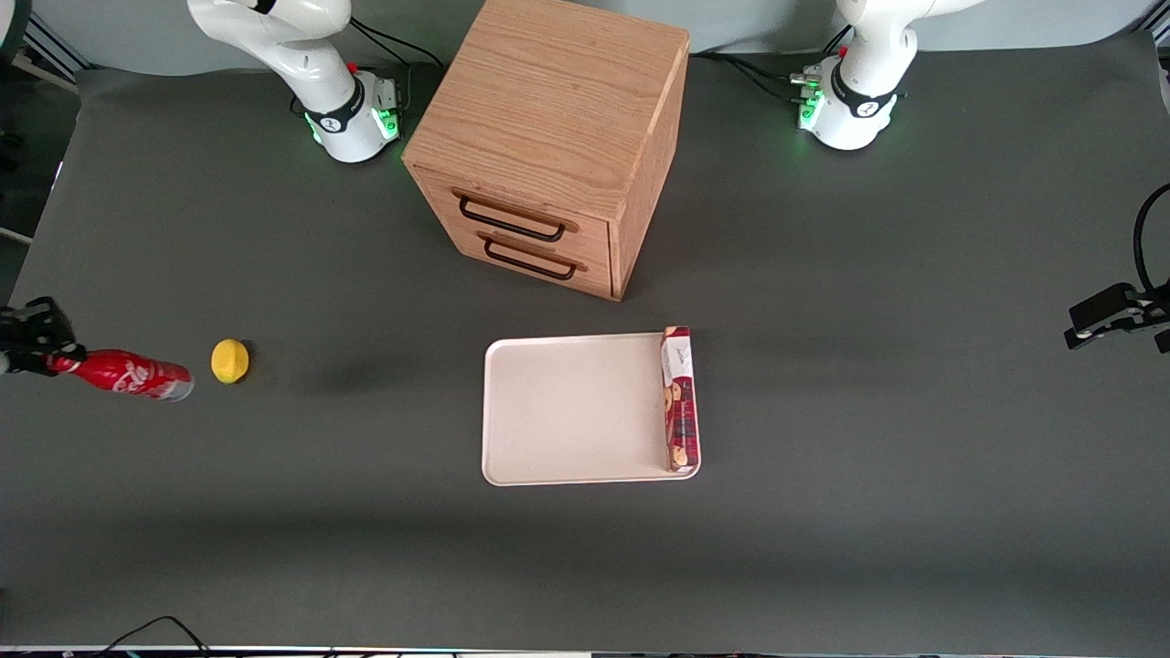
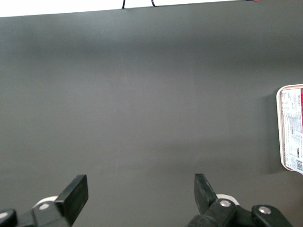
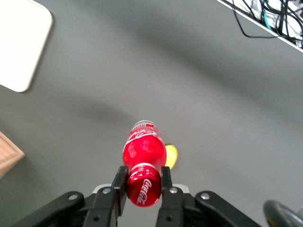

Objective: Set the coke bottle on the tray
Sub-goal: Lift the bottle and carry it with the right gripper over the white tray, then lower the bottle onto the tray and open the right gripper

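The coke bottle (image 1: 128,375) is red with white script and a silvery base. My right gripper (image 1: 50,355) is shut on its red cap, at the working arm's end of the table. In the right wrist view the bottle (image 3: 143,150) sticks out roughly level from the gripper (image 3: 142,182), above the dark table top. The cream-white tray (image 1: 567,411) lies flat mid-table in front of the drawer cabinet, well away from the bottle. Two corners of the tray (image 3: 21,42) show in the right wrist view.
A yellow lemon (image 1: 229,361) lies on the table beside the bottle's base and shows under it in the right wrist view (image 3: 171,156). A flat red biscuit box (image 1: 678,399) lies along the tray's edge toward the parked arm. A wooden two-drawer cabinet (image 1: 548,137) stands farther from the camera than the tray.
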